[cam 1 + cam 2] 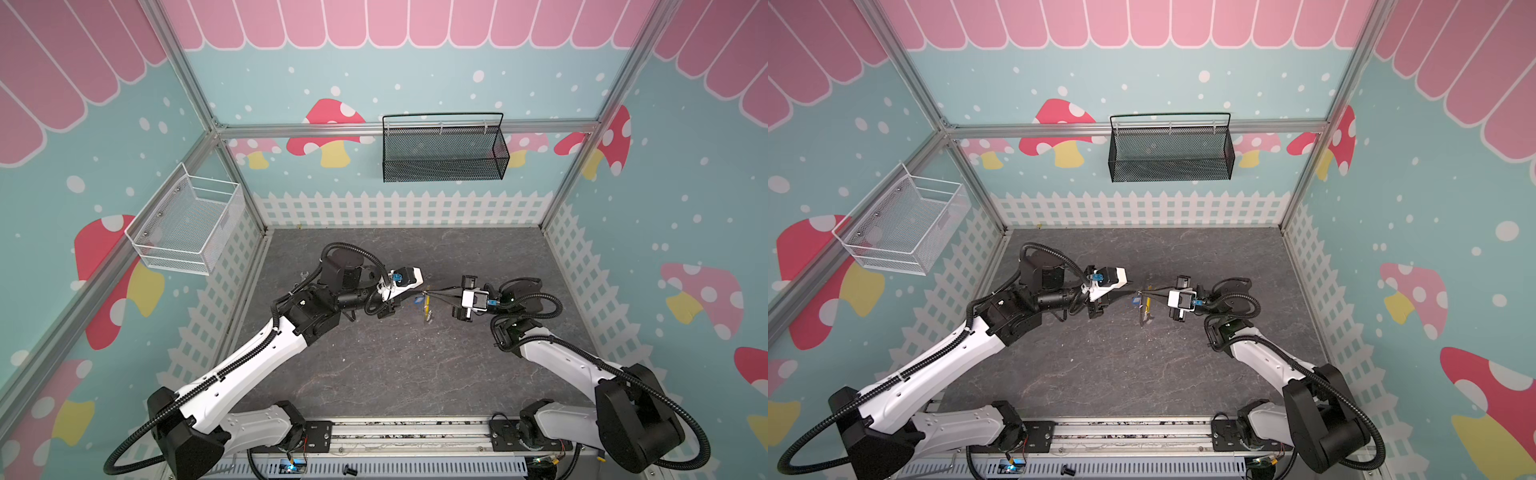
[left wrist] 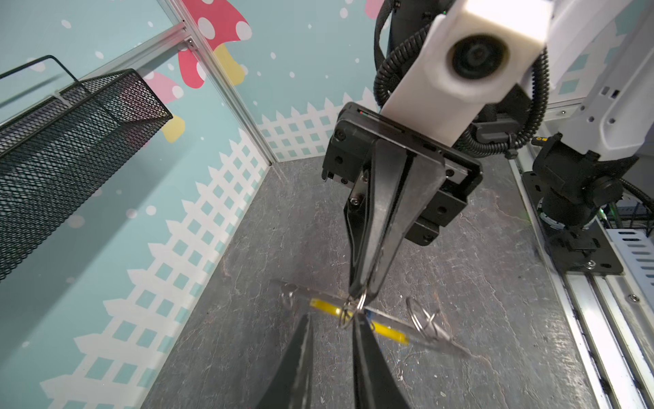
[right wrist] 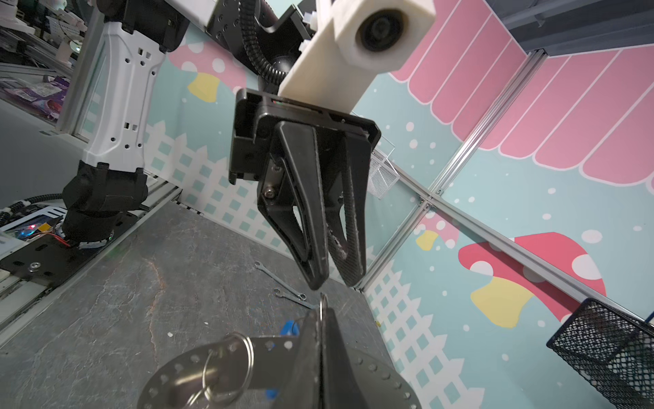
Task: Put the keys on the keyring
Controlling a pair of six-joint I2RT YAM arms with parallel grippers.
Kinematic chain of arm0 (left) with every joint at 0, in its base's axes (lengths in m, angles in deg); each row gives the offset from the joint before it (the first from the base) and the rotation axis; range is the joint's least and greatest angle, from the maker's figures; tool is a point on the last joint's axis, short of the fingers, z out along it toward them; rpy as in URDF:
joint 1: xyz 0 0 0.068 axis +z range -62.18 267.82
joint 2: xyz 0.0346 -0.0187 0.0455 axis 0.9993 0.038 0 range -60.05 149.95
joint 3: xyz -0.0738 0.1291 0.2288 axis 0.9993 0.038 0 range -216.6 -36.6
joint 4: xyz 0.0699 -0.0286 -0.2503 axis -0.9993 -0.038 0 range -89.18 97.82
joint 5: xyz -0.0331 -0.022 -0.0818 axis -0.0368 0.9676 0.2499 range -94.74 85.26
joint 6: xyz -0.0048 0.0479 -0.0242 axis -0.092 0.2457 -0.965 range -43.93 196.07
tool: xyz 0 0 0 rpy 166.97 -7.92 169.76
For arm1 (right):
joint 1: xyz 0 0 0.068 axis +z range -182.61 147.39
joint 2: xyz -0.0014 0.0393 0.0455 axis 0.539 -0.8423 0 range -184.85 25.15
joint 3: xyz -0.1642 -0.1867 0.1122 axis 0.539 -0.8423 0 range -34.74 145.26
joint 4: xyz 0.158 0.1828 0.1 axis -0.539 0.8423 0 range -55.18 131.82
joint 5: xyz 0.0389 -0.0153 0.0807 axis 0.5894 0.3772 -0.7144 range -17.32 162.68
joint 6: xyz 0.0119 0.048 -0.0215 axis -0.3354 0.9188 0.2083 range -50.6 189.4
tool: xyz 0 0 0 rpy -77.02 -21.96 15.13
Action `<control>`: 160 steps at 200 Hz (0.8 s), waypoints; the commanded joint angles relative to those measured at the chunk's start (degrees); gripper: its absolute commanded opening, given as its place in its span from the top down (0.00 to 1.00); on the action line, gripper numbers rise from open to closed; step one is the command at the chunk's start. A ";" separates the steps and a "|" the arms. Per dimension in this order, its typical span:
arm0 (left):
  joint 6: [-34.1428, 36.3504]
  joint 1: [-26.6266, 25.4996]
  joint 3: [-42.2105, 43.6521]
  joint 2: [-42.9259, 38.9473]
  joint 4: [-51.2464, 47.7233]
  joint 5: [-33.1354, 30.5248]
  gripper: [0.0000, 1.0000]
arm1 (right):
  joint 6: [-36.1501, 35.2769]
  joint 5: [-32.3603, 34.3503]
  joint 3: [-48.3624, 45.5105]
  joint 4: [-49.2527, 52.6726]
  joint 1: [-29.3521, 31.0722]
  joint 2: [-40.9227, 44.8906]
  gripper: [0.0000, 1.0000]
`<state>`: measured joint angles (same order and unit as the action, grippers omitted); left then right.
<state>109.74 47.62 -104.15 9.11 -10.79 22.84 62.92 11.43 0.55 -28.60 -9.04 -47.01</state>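
In both top views the keyring [image 1: 427, 309] [image 1: 1146, 311] hangs edge-on above the floor, yellow on one side. My right gripper [image 1: 429, 293] [image 3: 321, 311] is shut on its top, with a thin ring edge showing between the tips. The hoop curves past both sides of those fingers in the right wrist view. A key's split ring [image 3: 230, 366] hangs on the hoop, and a blue tag [image 3: 289, 327] [image 1: 417, 303] dangles beside it. My left gripper [image 2: 332, 320] [image 1: 419, 291] faces it tip to tip, open, with nothing between its fingers. A silver key [image 2: 426, 324] hangs by the yellow segment [image 2: 389, 331].
Two long wrenches [image 3: 283, 283] lie on the grey floor behind the left arm. A black mesh basket [image 1: 442, 149] hangs on the back wall and a white wire basket [image 1: 187, 224] on the left wall. The rail [image 1: 407, 432] runs along the front.
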 commanded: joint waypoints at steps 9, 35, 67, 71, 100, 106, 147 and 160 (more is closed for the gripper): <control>2.48 -0.23 -1.76 1.10 -1.84 2.05 0.78 | 0.95 -1.77 1.47 -1.36 -0.33 0.45 1.00; 3.14 -0.23 -2.27 1.80 -2.64 2.07 0.78 | 1.20 -2.30 1.62 -1.53 -0.29 0.45 1.00; 3.49 -0.32 -3.60 2.86 -3.10 3.29 0.81 | 1.59 -2.86 1.71 -1.49 -0.28 0.51 1.00; 3.54 -0.31 -3.76 2.98 -3.18 3.48 0.82 | 1.67 -2.90 1.71 -1.46 -0.29 0.45 1.00; 4.19 -0.48 -5.84 4.16 -4.86 5.50 1.00 | 1.74 -2.56 1.63 -1.45 -0.28 0.57 1.00; 4.37 -0.57 -6.33 4.26 -5.41 5.85 1.00 | 1.87 -2.47 1.63 -1.47 -0.28 0.54 1.00; 6.18 -1.01 -8.93 4.51 -9.84 5.47 1.00 | 1.23 -0.86 0.89 -0.62 -0.28 0.96 0.99; 6.33 -1.03 -10.53 4.85 -12.72 4.33 1.00 | -1.47 2.03 0.66 2.85 -0.28 2.15 0.87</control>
<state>114.40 47.42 -110.57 13.70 -19.75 25.79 64.98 11.10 0.89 -28.40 -9.67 -46.68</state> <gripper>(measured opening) 0.050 0.048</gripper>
